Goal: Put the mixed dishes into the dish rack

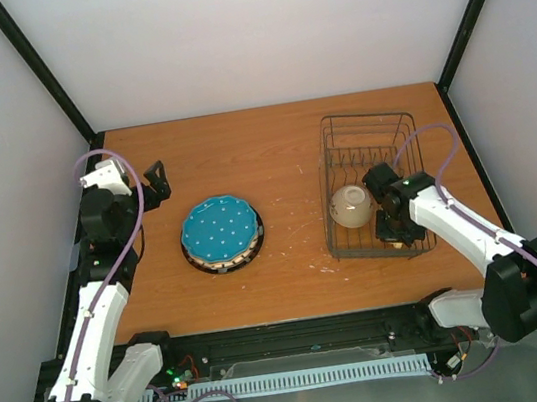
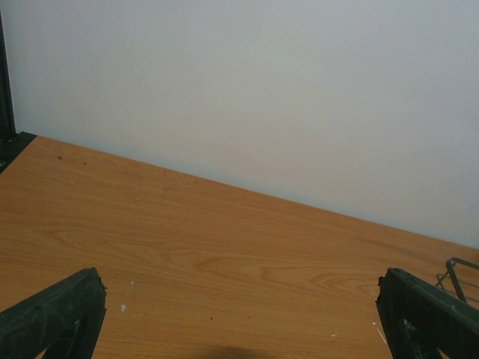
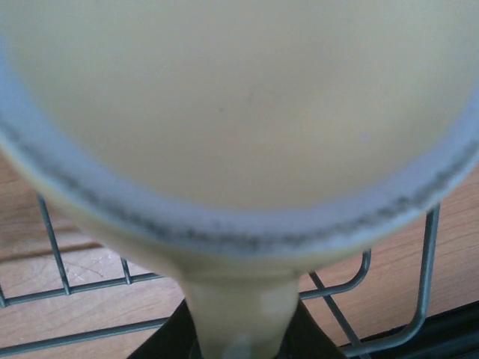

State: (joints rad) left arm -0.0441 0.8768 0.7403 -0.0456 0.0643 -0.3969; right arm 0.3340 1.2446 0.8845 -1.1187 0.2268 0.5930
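Note:
The cream-white bowl (image 1: 349,207) rests bottom up in the left part of the dark wire dish rack (image 1: 368,136). My right gripper (image 1: 371,209) is shut on the handle of a yellow mug. In the right wrist view the mug (image 3: 239,112) fills much of the frame, its handle pinched at my right gripper (image 3: 239,340), with rack wires (image 3: 75,290) below. A teal dotted plate (image 1: 219,227) tops a stack of plates mid-table, other plates' edges showing under it. My left gripper (image 1: 155,180) hovers open at the far left, away from the stack. In its own view the left gripper (image 2: 239,321) has only bare table between its fingers.
White walls with black corner posts (image 1: 39,73) close in the wooden table (image 1: 271,150) on three sides. A corner of the rack (image 2: 458,271) shows at the right edge of the left wrist view. Cables loop off both arms.

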